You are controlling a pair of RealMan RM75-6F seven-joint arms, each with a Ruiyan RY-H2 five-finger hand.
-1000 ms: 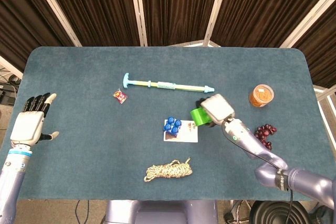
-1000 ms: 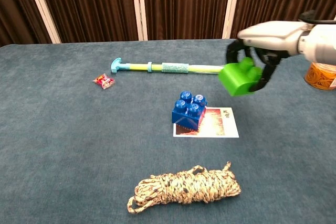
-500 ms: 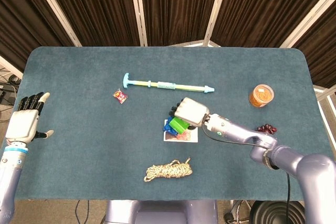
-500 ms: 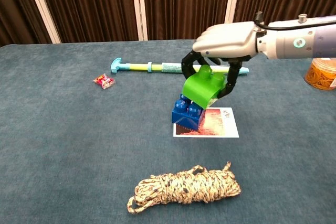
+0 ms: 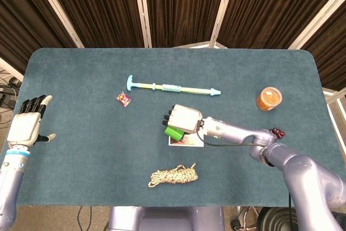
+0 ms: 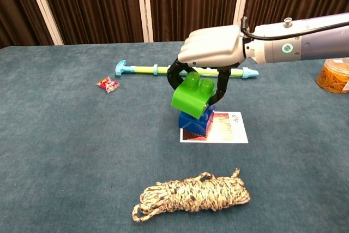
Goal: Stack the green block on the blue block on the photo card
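Head view first: your right robot hand (image 5: 185, 118) is parked over the photo card (image 5: 186, 140), fingers wrapped around the green block (image 5: 174, 132). The block pokes out at the hand's lower left, and the hand hides the blue block completely from up here, so you can't tell from this angle how the two sit together. Your left robot hand (image 5: 28, 123) is way off at the left edge of the counter (image 5: 81, 150), fingers spread and holding nothing. Also on the counter: the long pale pump-looking stick (image 5: 173, 87) behind the card, a little red candy wrapper (image 5: 124, 99) near its handle end, a rope bundle (image 5: 174, 175) in front of the card, an orange-lidded jar (image 5: 268, 98) off to the right, and some dark red grapes (image 5: 278, 132) peeking out by your right forearm.

Chest view is way clearer. The right robot hand (image 6: 210, 50) pinches the green block (image 6: 191, 96) from above, dark fingers (image 6: 175, 75) down both sides. The block is tilted, its lower edge right against the top of the blue block (image 6: 197, 119), not seated flat. The blue block sits on the left part of the photo card (image 6: 226, 127). Rope (image 6: 192, 193) is up front, jar (image 6: 333, 76) at far right, stick (image 6: 147, 70) and wrapper (image 6: 108, 84) behind. The left hand doesn't show in this one.
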